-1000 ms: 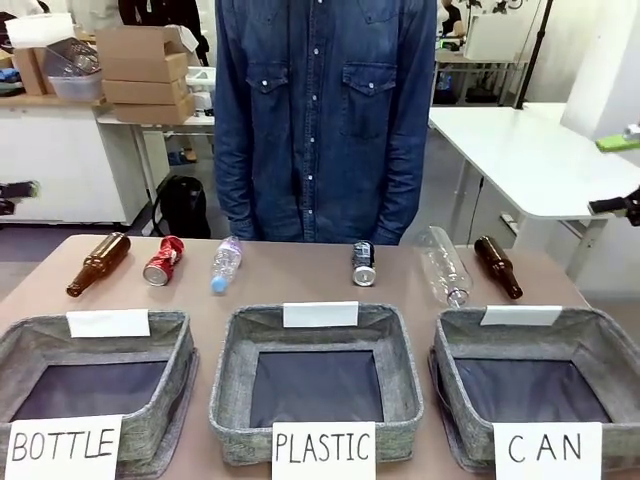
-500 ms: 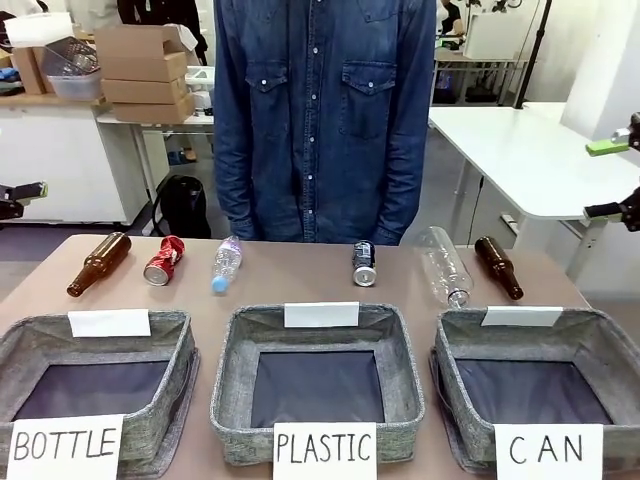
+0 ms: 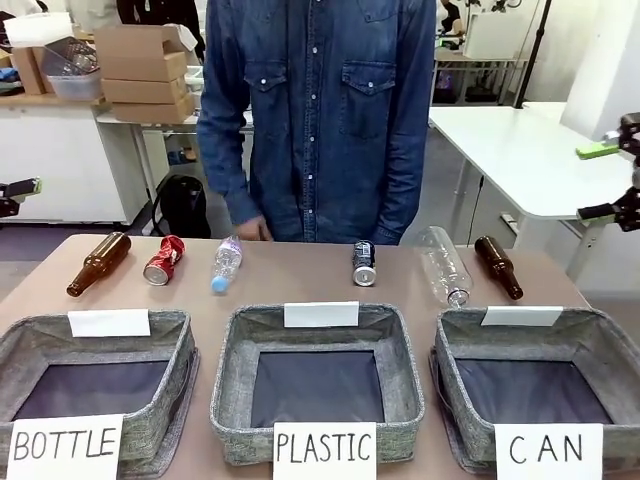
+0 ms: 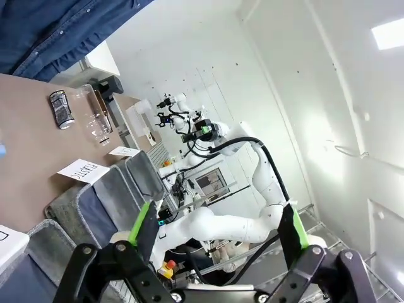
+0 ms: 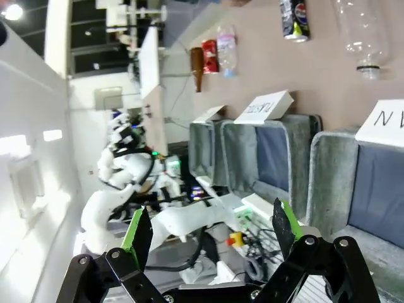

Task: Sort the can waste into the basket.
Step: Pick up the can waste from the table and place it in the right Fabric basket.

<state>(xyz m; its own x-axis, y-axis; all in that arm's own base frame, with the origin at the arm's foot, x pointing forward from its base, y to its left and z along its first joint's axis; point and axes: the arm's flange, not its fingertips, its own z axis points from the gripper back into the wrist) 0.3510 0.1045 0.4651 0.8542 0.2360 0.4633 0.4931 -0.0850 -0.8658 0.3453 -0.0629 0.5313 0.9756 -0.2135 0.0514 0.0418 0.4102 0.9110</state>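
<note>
Two lying flat, black can axis front-to-back, red can axis diagonal

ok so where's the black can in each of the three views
Front view: the black can lies just right of centre.
Left wrist view: the can is at upper left.
Right wrist view: the can is at the top edge, right of centre.
Shared landmark: the large clear bottle lying beside it.

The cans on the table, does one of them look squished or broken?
Yes. The red can, lying between a brown bottle and a small clear bottle, looks crumpled and bent in the middle. The black can looks smooth and whole, lying on its side.
</note>
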